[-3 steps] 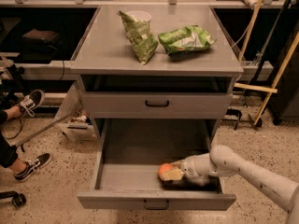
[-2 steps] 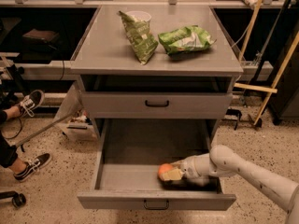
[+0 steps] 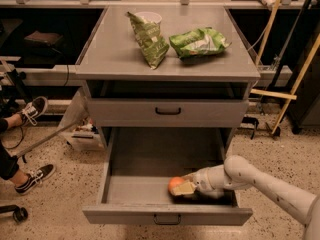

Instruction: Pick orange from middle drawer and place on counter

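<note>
The middle drawer (image 3: 120, 189) is pulled open below the shut upper drawer. The orange (image 3: 175, 183) lies on its floor near the front, right of centre. My gripper (image 3: 181, 187) reaches into the drawer from the right on a white arm and is at the orange, its fingers against the fruit's right and lower side. The counter (image 3: 115, 54) is the grey top of the cabinet.
Two green snack bags (image 3: 148, 38) (image 3: 199, 41) and a white cup (image 3: 148, 17) stand on the counter. A person's legs and shoes (image 3: 32, 109) are at the left on the floor. Wooden poles (image 3: 295, 84) lean at the right.
</note>
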You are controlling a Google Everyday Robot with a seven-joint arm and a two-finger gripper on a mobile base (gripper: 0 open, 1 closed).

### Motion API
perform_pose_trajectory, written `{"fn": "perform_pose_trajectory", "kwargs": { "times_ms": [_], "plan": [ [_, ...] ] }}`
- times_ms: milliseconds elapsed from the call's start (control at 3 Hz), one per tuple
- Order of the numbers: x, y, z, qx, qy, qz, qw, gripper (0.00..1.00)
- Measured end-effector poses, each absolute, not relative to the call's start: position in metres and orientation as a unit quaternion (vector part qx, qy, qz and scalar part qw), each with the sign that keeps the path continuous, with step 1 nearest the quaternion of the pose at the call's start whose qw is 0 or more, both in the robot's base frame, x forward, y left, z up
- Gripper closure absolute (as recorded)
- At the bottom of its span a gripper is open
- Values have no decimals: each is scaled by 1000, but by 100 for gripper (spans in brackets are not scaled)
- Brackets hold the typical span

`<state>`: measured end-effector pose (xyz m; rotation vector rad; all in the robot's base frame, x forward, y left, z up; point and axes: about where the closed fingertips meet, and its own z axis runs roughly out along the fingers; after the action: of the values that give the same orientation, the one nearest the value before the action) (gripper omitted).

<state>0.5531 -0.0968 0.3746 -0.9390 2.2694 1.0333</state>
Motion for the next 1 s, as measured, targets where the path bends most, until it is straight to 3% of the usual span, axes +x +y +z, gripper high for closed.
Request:
{"fn": "perform_pose_trajectory", "kwargs": {
  "times_ms": [333,667,1000],
  "plan": [
    [558,-119,425,-345,813,367,292,100],
    [570,-145,562,-355,767,331,420,100],
    [564,-163,596,-344,756,322,455,100]
  ]
}}
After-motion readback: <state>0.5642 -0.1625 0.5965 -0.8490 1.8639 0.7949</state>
